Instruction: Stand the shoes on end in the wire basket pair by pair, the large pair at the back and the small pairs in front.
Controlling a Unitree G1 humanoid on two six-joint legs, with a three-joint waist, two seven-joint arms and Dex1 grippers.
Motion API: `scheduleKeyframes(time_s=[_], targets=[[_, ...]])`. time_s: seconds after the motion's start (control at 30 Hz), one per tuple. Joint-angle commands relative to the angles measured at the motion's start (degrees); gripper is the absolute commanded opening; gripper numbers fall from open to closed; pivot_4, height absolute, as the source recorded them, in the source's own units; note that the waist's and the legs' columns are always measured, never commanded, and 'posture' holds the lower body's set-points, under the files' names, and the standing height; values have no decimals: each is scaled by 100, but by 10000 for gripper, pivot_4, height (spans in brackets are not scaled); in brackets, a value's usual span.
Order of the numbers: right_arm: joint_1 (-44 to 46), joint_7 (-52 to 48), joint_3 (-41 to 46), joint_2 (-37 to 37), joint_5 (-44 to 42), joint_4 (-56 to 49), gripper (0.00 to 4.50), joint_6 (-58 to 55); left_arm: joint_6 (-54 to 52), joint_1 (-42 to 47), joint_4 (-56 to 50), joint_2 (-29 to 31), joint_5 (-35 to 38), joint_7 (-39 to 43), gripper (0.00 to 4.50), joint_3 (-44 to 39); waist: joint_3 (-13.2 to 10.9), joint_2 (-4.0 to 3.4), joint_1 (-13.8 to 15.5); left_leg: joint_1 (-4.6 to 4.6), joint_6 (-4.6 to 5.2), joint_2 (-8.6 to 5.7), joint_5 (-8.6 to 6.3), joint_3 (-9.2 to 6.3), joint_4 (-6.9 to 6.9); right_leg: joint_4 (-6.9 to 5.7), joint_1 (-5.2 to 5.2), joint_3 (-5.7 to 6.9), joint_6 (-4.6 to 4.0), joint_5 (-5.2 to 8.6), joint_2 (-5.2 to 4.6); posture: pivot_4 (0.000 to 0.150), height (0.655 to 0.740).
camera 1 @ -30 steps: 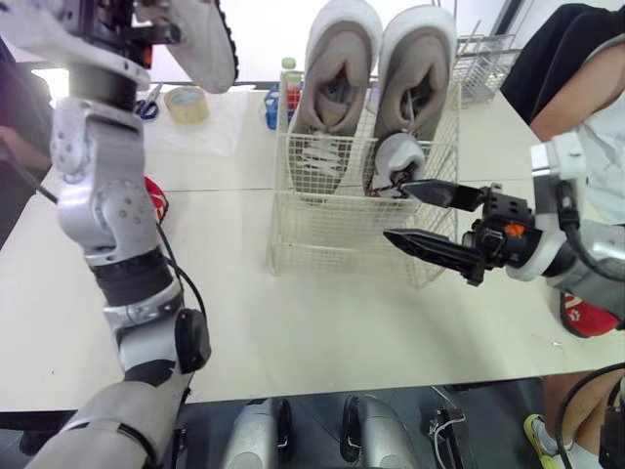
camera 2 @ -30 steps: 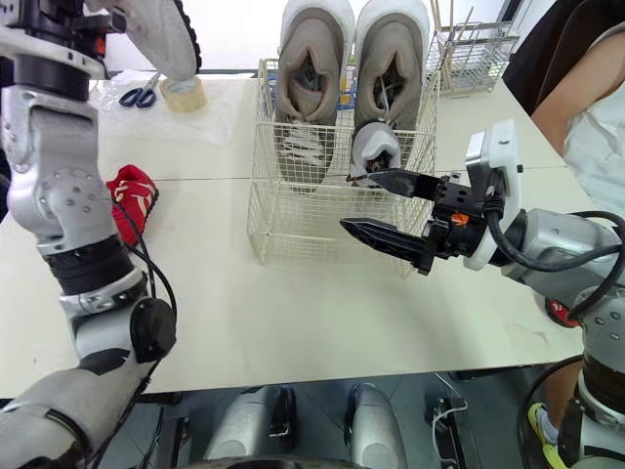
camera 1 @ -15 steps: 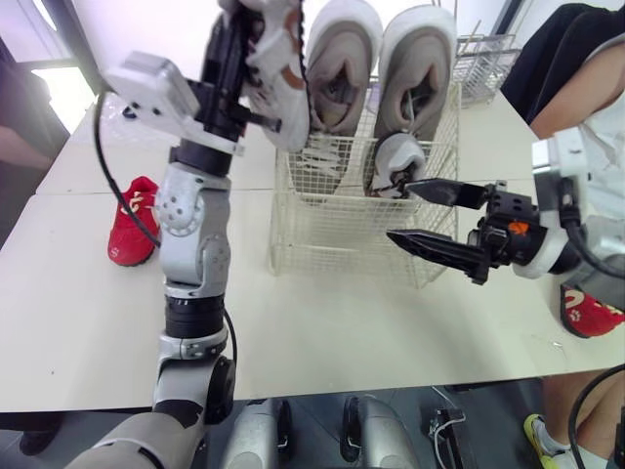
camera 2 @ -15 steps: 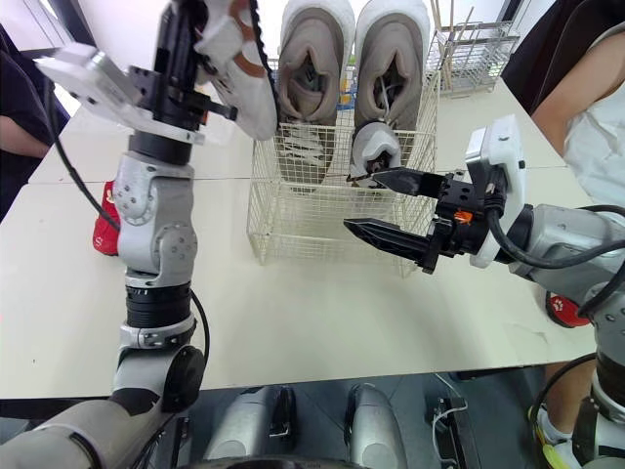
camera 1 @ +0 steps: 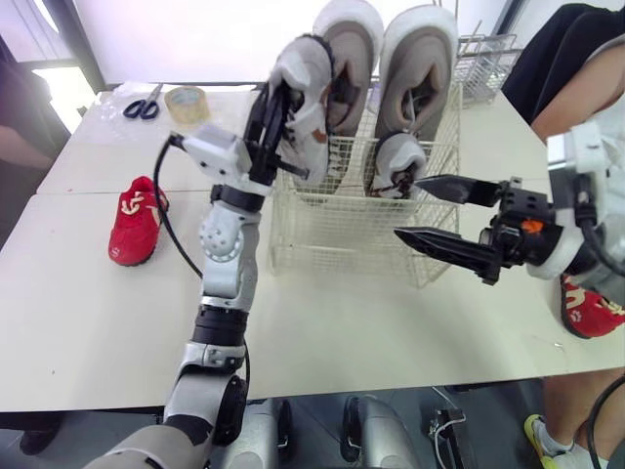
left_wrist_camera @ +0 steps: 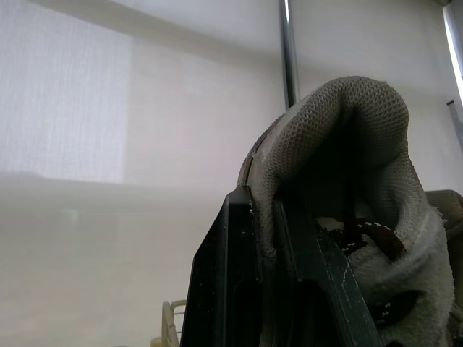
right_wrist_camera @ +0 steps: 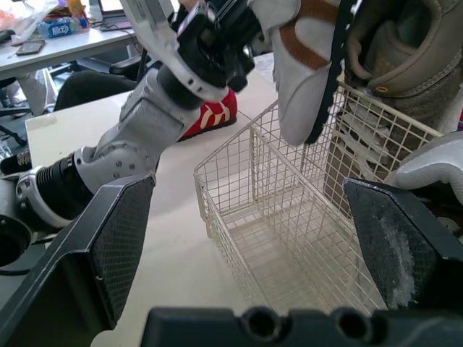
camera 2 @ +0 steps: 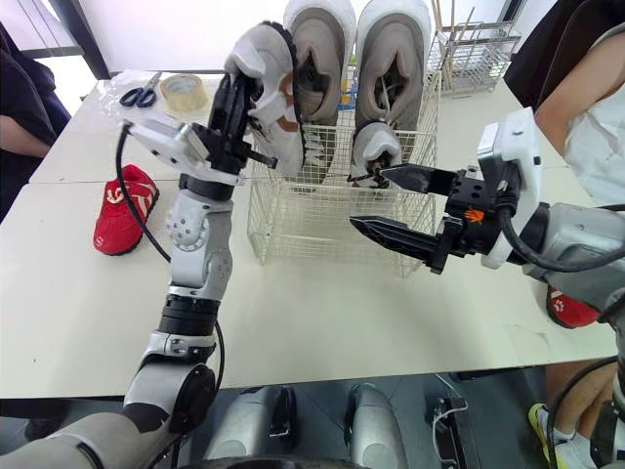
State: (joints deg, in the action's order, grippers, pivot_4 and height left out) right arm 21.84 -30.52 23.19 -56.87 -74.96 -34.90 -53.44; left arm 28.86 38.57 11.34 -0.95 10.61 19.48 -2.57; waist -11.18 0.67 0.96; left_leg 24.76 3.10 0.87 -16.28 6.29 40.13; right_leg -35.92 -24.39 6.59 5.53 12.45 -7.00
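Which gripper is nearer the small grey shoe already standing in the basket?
Right. The right gripper, open, points its upper finger beside the small grey shoe; the left gripper holds a second shoe above the wire basket's left part.

We see a wire basket (camera 1: pixel 342 234) at the middle of the surface (camera 1: pixel 98 313). In its back half the large pair (camera 1: pixel 415 68) stands on end, side by side, and a small shoe (camera 1: pixel 398 161) stands in front of the right one. The left claw (camera 1: pixel 278 117) holds a raised shoe (camera 1: pixel 308 93) above the basket's front left corner. The right claw (camera 1: pixel 405 207) hangs spread just before the basket's right front. Well left of the basket lies a loose shoe (camera 1: pixel 135 223), with a tape roll (camera 1: pixel 186 101) and scissors (camera 1: pixel 143 106) behind it.
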Motion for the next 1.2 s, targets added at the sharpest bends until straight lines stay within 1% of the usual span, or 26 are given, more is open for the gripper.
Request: scheduleKeyframes(time_s=[0.03,0.3,0.43,0.53,0.6,0.63,0.87,0.9,1.0,1.07,1.13,1.2], targets=[[-48,102,220,-114,-184,-199,45000,81,551,18,333,-127,-234,-81,458,148,0,0,4,0,0,0,0,0,0,0,0,1,0,0,0,1500,7400],[-183,222,247,-145,-321,-282,45000,138,1338,-192,1164,-191,-721,-210,458,361,6,2,14,0,3,0,-2,0,0,1,0,1,-1,-1,-4,1500,7400],[-255,207,272,-159,-326,-299,45000,171,1616,-347,1377,-125,-1092,-355,458,430,14,1,135,-1,3,-1,-2,-1,1,1,1,3,-3,-2,-6,1500,7400],[-271,195,270,-168,-329,-293,45000,196,1708,-511,1403,-71,-1201,-427,458,467,20,-1,163,-1,4,-1,-2,-4,6,5,7,6,-7,-4,-9,1500,7400],[-283,181,258,-170,-309,-288,45000,211,1701,-641,1371,-32,-1188,-423,7393,499,25,-2,162,-1,6,-1,-3,-5,6,15,10,6,-10,-6,-9,1500,7400],[-289,173,254,-173,-304,-286,45000,218,1693,-702,1357,-17,-1168,-415,10130,513,28,-2,162,-1,7,-1,-4,-5,6,17,11,6,-10,-6,-10,1500,7400],[-282,131,188,-176,-267,-259,45000,254,1502,-921,1273,14,-901,-272,44281,607,39,-8,210,-1,11,-2,-3,-7,7,30,19,13,-17,-10,-13,1500,7400],[-294,119,199,-178,-270,-258,45000,256,1466,-927,1228,22,-882,-264,44757,606,39,-8,214,-1,11,-2,-3,-7,6,37,21,15,-19,-11,-13,1500,7400],[-336,83,237,-197,-243,-232,45000,246,985,-923,724,166,-527,-144,44757,492,39,-9,227,0,16,-1,-6,-7,6,51,26,16,-21,-13,-13,1500,7400],[-407,51,360,-238,-256,-217,45000,224,410,-1030,169,313,-52,137,44757,507,39,-9,209,0,17,-1,-6,-7,6,53,27,16,-22,-14,-13,1500,7400],[-525,36,556,-287,-288,-183,45000,205,-271,-1170,-506,579,419,418,44757,477,38,-9,160,2,19,0,-8,-7,4,54,24,16,-21,-14,-12,1500,7400],[-672,52,852,-339,-373,-98,45000,178,-1129,-1241,-1260,1030,989,640,44757,283,37,-10,124,9,19,2,-8,-7,1,53,16,13,-19,-15,-13,1500,7400]])
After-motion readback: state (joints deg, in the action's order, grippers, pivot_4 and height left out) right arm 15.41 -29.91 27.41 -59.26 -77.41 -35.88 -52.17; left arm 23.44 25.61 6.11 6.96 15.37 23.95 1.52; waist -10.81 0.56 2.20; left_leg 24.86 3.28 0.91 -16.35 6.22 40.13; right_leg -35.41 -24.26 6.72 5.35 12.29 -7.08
